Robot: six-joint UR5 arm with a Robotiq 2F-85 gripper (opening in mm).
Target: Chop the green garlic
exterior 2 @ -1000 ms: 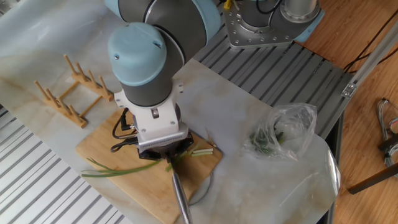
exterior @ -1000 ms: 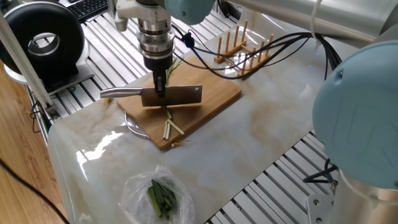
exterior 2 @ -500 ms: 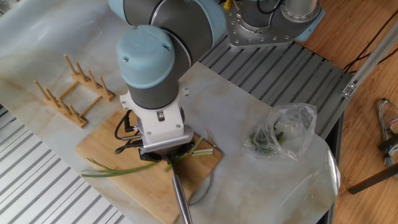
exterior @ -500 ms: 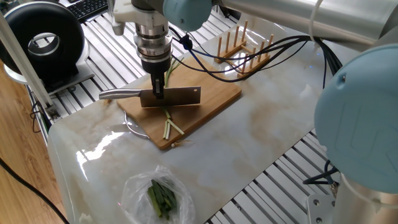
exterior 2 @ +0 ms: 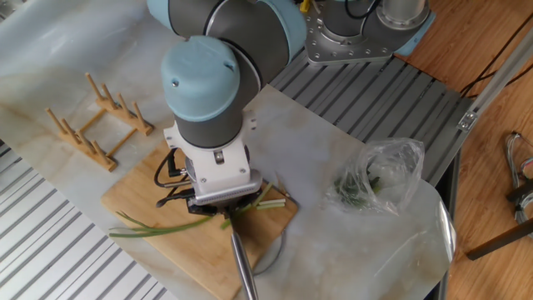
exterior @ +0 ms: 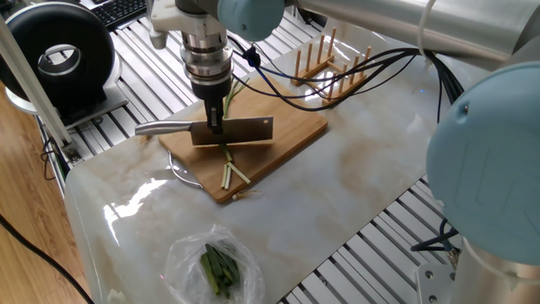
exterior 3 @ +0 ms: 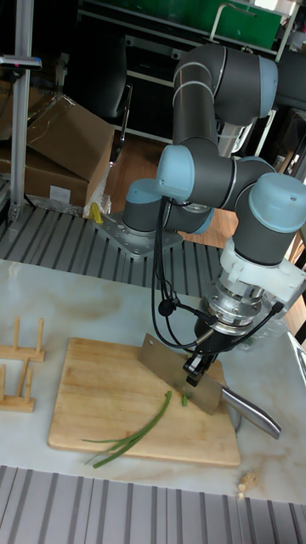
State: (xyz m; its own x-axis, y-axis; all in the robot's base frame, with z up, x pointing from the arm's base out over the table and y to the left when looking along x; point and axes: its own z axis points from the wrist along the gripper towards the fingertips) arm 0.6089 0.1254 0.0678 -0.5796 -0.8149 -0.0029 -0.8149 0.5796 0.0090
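My gripper (exterior: 217, 121) (exterior 3: 197, 371) is shut on the spine of a cleaver (exterior: 234, 131) (exterior 3: 172, 369). Its steel handle (exterior: 160, 127) (exterior 2: 242, 268) juts out past the board's edge. The blade stands across the green garlic (exterior 2: 155, 227) (exterior 3: 136, 432), a thin stalk lying on the bamboo cutting board (exterior: 278, 135) (exterior 3: 93, 395). The stalk's leafy tips (exterior: 235, 90) trail away behind the gripper. Short cut sticks (exterior: 229, 175) (exterior 2: 271, 202) lie on the board on the blade's other side. In the other fixed view the wrist hides the blade.
A clear plastic bag of dark green leaves (exterior: 218, 268) (exterior 2: 376, 179) lies on the marble top off the board. A wooden peg rack (exterior: 329, 61) (exterior 2: 93, 125) stands beyond the board. A black round device (exterior: 59, 52) sits at the table's far corner.
The wrist and cleaver have barely moved. More of the cut sticks shows beside the wrist. The stalk has stayed put.
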